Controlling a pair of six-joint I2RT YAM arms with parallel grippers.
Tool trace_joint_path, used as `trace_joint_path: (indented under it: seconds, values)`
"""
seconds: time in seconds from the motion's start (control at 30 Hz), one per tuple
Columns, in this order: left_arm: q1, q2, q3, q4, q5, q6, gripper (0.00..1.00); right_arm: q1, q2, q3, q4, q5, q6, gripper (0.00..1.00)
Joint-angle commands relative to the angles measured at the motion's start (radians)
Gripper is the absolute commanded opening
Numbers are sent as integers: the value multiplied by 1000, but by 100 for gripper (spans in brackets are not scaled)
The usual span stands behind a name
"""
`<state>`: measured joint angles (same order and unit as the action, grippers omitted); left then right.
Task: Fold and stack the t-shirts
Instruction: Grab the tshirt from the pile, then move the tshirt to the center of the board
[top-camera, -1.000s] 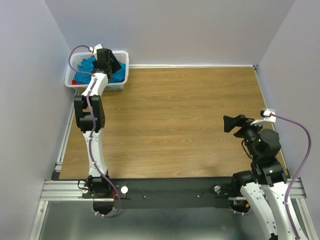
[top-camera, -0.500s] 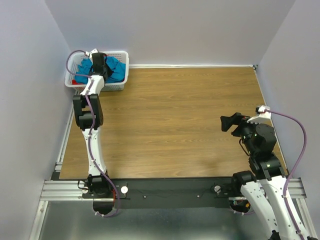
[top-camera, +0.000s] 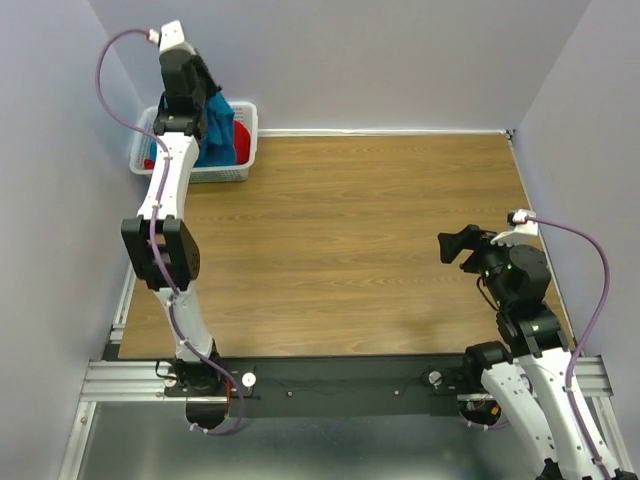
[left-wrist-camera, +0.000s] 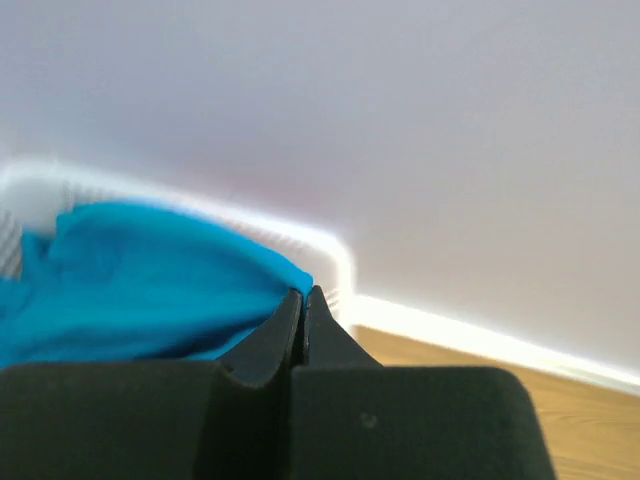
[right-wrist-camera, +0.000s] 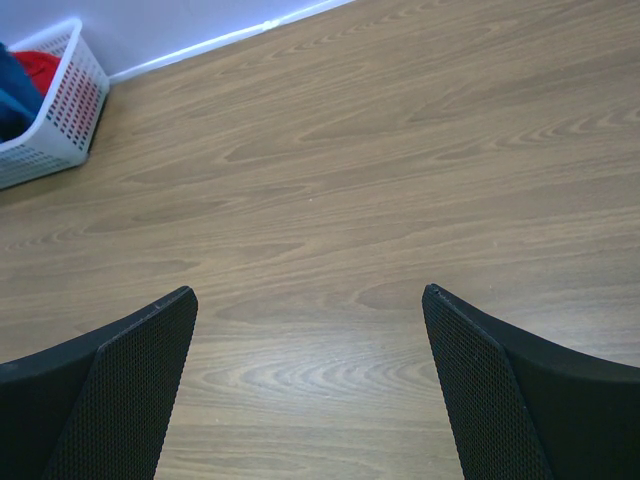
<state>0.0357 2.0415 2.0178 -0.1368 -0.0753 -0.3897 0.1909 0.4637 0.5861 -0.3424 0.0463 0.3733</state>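
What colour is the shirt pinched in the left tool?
The shirt is teal-blue, clearest in the left wrist view.

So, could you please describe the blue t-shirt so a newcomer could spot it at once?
At the far left corner of the wooden table stands a white basket by the wall. The blue t-shirt hangs partly out of it, pinched in the shut left gripper. Unlike the red t-shirt lying in the basket, it is lifted and blue.
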Motion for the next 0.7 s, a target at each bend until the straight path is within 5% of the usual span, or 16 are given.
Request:
trace_joint_path:
  seconds: [0.0, 0.3, 0.5, 0.57, 0.67]
  values:
    - [-153, -156, 84, 60, 5, 90, 0, 7, -10, 47, -9, -23, -14, 100]
    - [-442, -282, 272, 65, 175, 140, 0, 5, -42, 136, -9, -22, -25, 100]
    - [-517, -366, 152, 91, 265, 186, 0, 5, -49, 187, -15, -6, -34, 100]
    - [-523, -409, 15, 83, 284, 202, 22, 7, -54, 190, -20, -3, -25, 100]
    - [-523, -492, -223, 71, 235, 187, 40, 5, -57, 187, -30, -34, -25, 100]
